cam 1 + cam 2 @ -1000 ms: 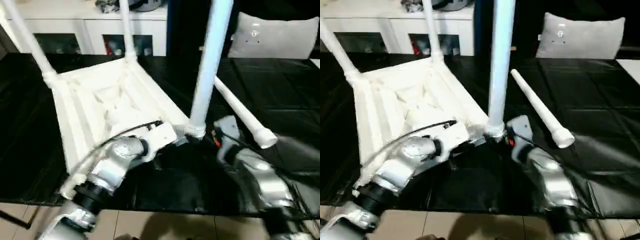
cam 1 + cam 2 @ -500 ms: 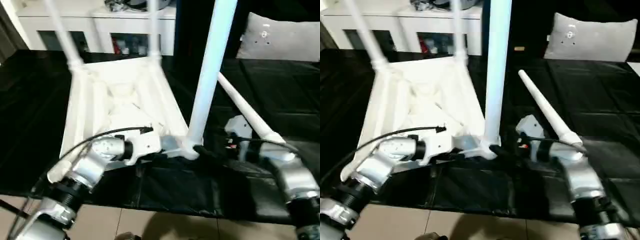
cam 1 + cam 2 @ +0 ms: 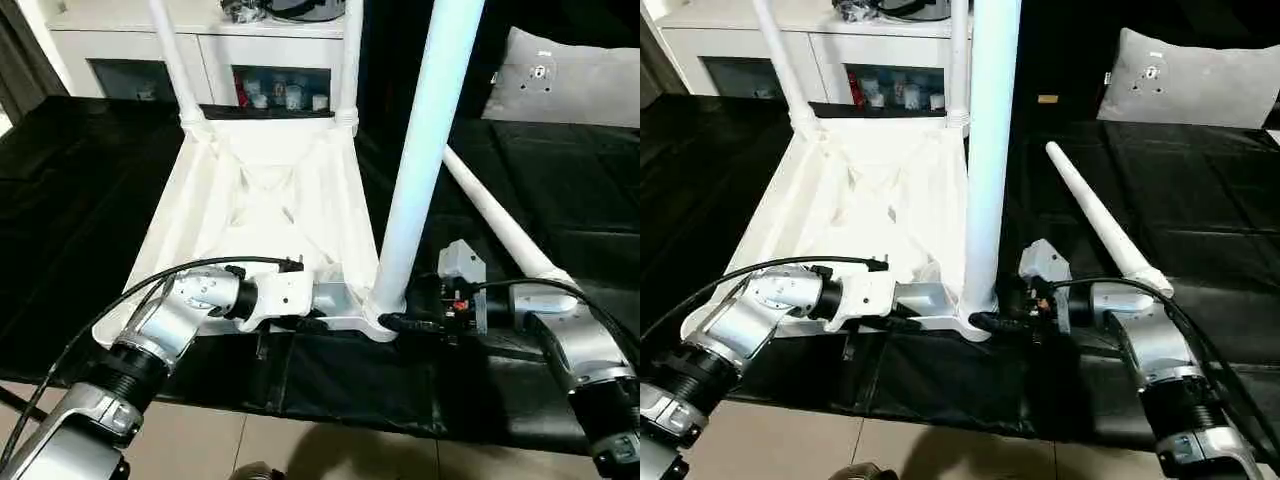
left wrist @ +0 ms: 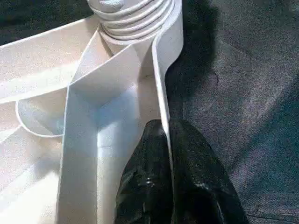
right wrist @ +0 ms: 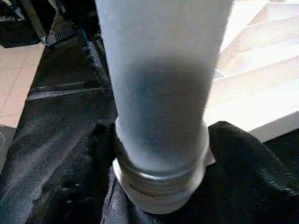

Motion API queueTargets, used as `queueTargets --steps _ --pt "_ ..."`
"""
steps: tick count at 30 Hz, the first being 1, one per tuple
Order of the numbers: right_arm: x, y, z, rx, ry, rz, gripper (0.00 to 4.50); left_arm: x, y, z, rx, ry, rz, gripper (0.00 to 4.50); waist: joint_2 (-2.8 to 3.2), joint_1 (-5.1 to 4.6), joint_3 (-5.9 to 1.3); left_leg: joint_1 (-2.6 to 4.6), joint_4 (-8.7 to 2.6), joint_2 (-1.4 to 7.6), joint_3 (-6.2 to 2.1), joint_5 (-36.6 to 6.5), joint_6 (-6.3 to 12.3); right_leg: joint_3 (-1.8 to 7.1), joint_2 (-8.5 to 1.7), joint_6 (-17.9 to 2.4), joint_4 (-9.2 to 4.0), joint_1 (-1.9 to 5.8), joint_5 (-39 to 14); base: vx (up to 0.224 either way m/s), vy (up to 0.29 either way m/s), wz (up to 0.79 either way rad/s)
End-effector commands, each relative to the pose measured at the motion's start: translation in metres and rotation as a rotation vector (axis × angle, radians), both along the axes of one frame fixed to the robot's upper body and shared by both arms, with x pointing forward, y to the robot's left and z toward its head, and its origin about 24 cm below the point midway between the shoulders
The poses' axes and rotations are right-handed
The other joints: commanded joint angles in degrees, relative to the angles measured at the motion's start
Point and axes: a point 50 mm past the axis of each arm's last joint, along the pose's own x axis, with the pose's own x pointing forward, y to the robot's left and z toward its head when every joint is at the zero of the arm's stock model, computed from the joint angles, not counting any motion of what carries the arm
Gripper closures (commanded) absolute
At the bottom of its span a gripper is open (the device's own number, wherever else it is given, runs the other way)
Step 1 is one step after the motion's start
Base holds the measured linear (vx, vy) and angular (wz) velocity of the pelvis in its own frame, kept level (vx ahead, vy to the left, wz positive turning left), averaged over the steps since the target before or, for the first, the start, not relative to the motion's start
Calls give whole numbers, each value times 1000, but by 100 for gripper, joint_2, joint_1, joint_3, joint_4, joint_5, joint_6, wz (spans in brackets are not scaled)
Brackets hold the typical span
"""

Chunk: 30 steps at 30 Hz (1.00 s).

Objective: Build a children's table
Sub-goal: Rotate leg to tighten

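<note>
The table top [image 3: 270,215] lies upside down on the black tabletop [image 3: 560,190], its ribbed underside facing up, reaching from the near edge toward the far edge. Three legs stand in corner sockets: two at the far corners, the far left leg [image 3: 172,60] and far right leg [image 3: 350,60], and the near right leg [image 3: 425,150] rising close to the camera. The fourth leg [image 3: 1100,222] lies loose on the tabletop to the right, well apart from the near left corner [image 3: 110,335], which looks empty, though the left forearm partly covers it.

The left gripper [image 4: 168,140] has its jaws pinched together on the thin rim wall of the top at the near edge, just beside the near right socket. The right gripper [image 5: 161,154] has its jaws set around the threaded base of the near right leg; whether they press it I cannot tell.

By my judgement the task is about three quarters done: this leg may need final tightening, then the loose one must be fetched and fitted
</note>
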Motion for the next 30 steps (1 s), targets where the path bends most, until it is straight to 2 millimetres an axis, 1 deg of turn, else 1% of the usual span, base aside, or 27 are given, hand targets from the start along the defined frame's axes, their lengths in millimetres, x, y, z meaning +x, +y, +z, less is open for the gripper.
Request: queueTargets --steps 1,4,6,9,10,11,12,13,14,15,16,17,18,19,20,21,22,23,24,25,26,27,28,29,30 --pt "5 0 4 4 -21 -4 147 -10 -8 -7 57 34 -132 450 -39 -6 -384 90 -373 399 -130 -1026 354 285 -526 -1438 -346 229 -864 0 0 0" --pt "5 1 4 13 -26 -3 160 -11 -8 -7 59 37 -138 450 -35 -8 -393 88 -370 401 -133 -998 365 280 -526 -1470 -331 237 -767 0 0 0" --pt "4 2 3 18 -19 2 174 -11 -7 -7 59 40 -138 450 -39 -9 -384 89 -374 400 -133 -1031 361 280 -526 -1467 -337 237 -812 0 0 0" --pt "0 6 0 29 -7 13 177 -11 -7 -8 45 52 -116 450 -42 -2 -389 93 -373 403 -132 -1024 351 280 -525 -1455 -334 237 -847 0 0 0" --pt "-4 11 -3 59 15 10 179 -12 -7 -9 15 69 -71 450 -57 -7 -389 91 -372 402 -128 -1003 362 281 -524 -1459 -332 239 -818 0 0 0" --pt "-4 11 -3 59 15 10 180 -12 -7 -9 15 69 -71 450 -52 -1 -382 88 -377 408 -129 -983 360 285 -526 -1455 -325 243 -798 0 0 0" --pt "-6 16 -4 78 19 -15 180 -11 -9 -8 -13 79 -30 450 -42 -2 -388 88 -377 409 -133 -967 366 284 -530 -1451 -325 237 -797 0 0 0" --pt "-6 17 -4 80 20 -18 180 -11 -9 -8 -16 80 -25 450 -52 -11 -380 86 -383 404 -134 -980 358 281 -527 -1451 -333 235 -833 0 0 0" --pt "-7 22 -6 94 25 -41 180 -11 -12 -8 -37 89 13 450 -33 -21 -383 95 -387 409 -132 -1006 339 283 -528 -1460 -327 231 -859 0 0 0" --pt "-6 29 -8 94 18 -92 180 -8 -16 -7 -63 93 78 450 -39 -36 -360 100 -404 412 -132 -1104 300 286 -523 -1435 -349 217 -1023 0 0 0" --pt "-5 32 -9 91 14 -115 180 -7 -19 -6 -72 94 107 450 -26 -47 -342 108 -419 412 -132 -1197 255 291 -523 -1420 -365 209 -1153 0 0 0" --pt "-1 39 -11 100 13 -185 180 -4 -24 -5 -93 89 160 450 -28 -68 -312 127 -437 392 -146 -1474 153 289 -534 -1327 -423 199 -1648 0 0 0" --pt "6 48 -13 122 18 -302 181 1 -33 -2 -122 73 239 450 -54 -110 -288 128 -453 363 -161 -1694 49 285 -545 -1175 -476 207 -2175 0 0 0" --pt "9 51 -13 134 23 -357 181 4 -38 -1 -135 63 276 450 -50 -167 -272 138 -472 360 -184 -1840 -51 282 -540 -1049 -500 183 -2532 0 0 0" --pt "15 57 -13 143 21 -446 181 8 -47 0 -160 53 338 450 -53 -229 -268 154 -474 349 -204 -1952 -138 272 -546 -930 -535 163 -2808 0 0 0" --pt "17 60 -14 141 17 -485 181 9 -51 1 -172 51 364 450 -57 -263 -276 146 -471 337 -215 -1979 -166 263 -546 -886 -537 167 -2881 -56 7 -8" --pt "19 61 -14 139 16 -512 181 10 -54 2 -181 50 381 450 -50 -287 -273 153 -475 335 -228 -2026 -169 254 -547 -840 -561 160 -2965 0 0 0" --pt "25 65 -15 139 19 -608 181 13 -64 5 -213 43 429 450 -57 -338 -278 136 -470 329 -226 -2040 -166 253 -538 -781 -571 162 -2962 0 0 0" --pt "28 66 -15 141 25 -653 181 13 -68 6 -226 39 447 450 -60 -378 -281 109 -459 307 -228 -2010 -132 250 -541 -764 -590 167 -2946 0 0 0" --pt "30 67 -15 148 33 -690 181 14 -73 7 -237 35 456 450 -63 -386 -296 100 -462 309 -234 -1969 -111 252 -544 -761 -587 180 -2877 0 0 0" --pt "31 66 -16 139 19 -710 147 15 -78 8 -246 26 460 450 -93 -403 -302 93 -457 314 -220 -1858 -36 262 -531 -775 -583 166 -2709 0 0 0" --pt "32 64 -16 127 -7 -724 147 15 -83 9 -247 12 456 450 -97 -398 -304 122 -426 298 -183 -1812 29 277 -515 -796 -604 131 -2605 0 0 0" --pt "32 63 -16 124 -18 -725 127 15 -85 9 -245 8 452 450 -99 -390 -309 122 -417 297 -176 -1766 62 284 -519 -813 -602 130 -2554 0 0 0" --pt "32 62 -14 140 -21 -733 113 15 -85 9 -233 2 454 450 -91 -361 -321 110 -410 302 -166 -1620 114 294 -527 -844 -587 147 -2399 0 0 0" --pt "31 62 -13 151 -24 -741 111 15 -84 9 -223 -5 456 450 -92 -344 -331 67 -420 308 -169 -1427 171 291 -515 -887 -545 186 -2127 0 0 0"
